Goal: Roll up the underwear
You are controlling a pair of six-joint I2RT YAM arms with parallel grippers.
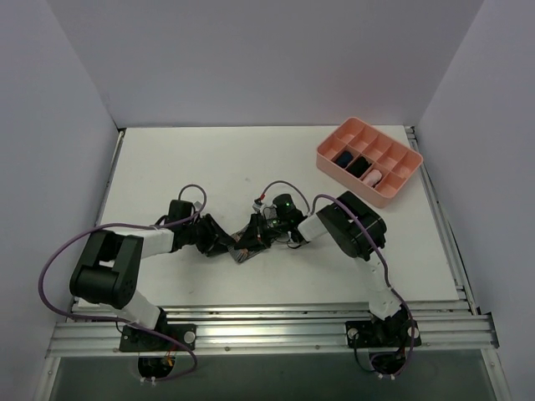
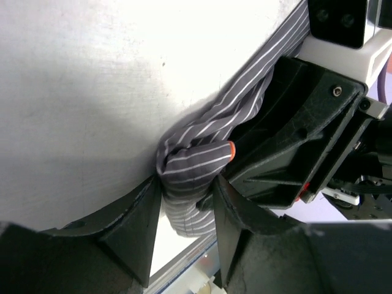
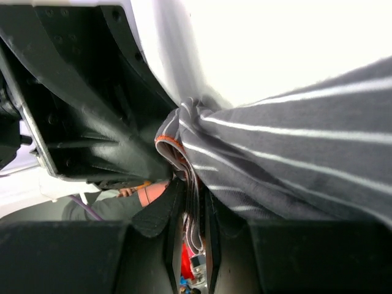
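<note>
The underwear (image 1: 247, 242), grey striped cloth with an orange edge, is bunched between both grippers at the table's middle front. In the left wrist view the underwear (image 2: 195, 184) sits between my left fingers, and my left gripper (image 2: 187, 214) is part open around it. In the right wrist view the underwear (image 3: 275, 159) fills the right side, and my right gripper (image 3: 196, 214) is shut on its folded orange-trimmed edge. The two grippers (image 1: 230, 244) (image 1: 266, 230) face each other almost touching. Most of the cloth is hidden by the fingers in the top view.
A pink divided tray (image 1: 406, 177) stands at the back right, holding dark, blue and pink rolled bundles (image 1: 361, 167). The table's front rail (image 1: 267, 322) runs just behind the arm bases. White walls close in the left, back and right.
</note>
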